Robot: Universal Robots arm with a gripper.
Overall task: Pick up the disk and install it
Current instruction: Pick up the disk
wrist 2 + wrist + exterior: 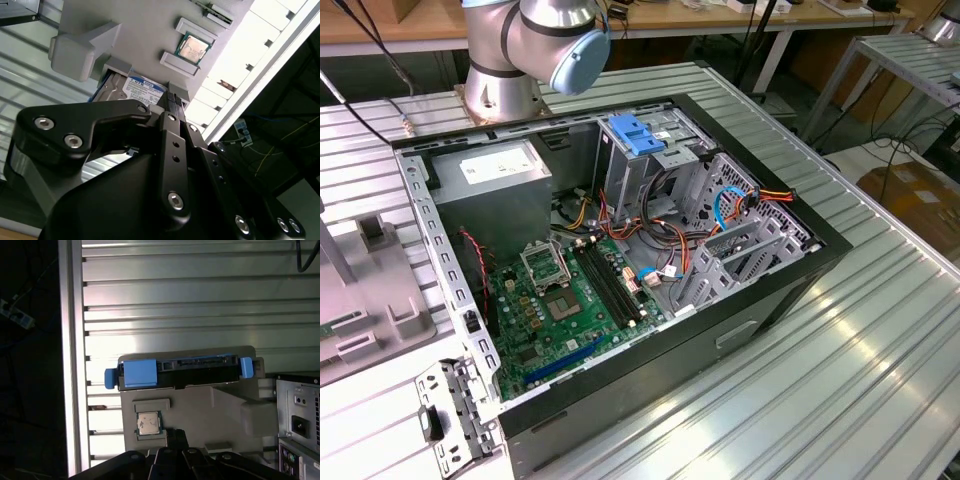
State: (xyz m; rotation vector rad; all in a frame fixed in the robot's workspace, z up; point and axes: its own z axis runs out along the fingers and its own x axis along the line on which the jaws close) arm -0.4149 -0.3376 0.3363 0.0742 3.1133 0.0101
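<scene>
The disk [195, 372] stands on its edge in a slot of a grey holder [225, 410], its dark side facing the first wrist view and its blue side rails [137, 374] showing at both ends. In the second wrist view its blue-and-white label [142, 87] peeks out just beyond the fingertips. My gripper [175, 437] hangs over the holder, a short way off the disk and not touching it. Its black fingers [173, 107] lie together with nothing between them.
An open computer case [820, 255] lies on the ribbed metal table [880, 380], with a bare blue bracket [635, 133] at its drive cage, a grey power supply [490, 185] and a green motherboard [560, 300]. A processor chip [148, 422] sits in the holder.
</scene>
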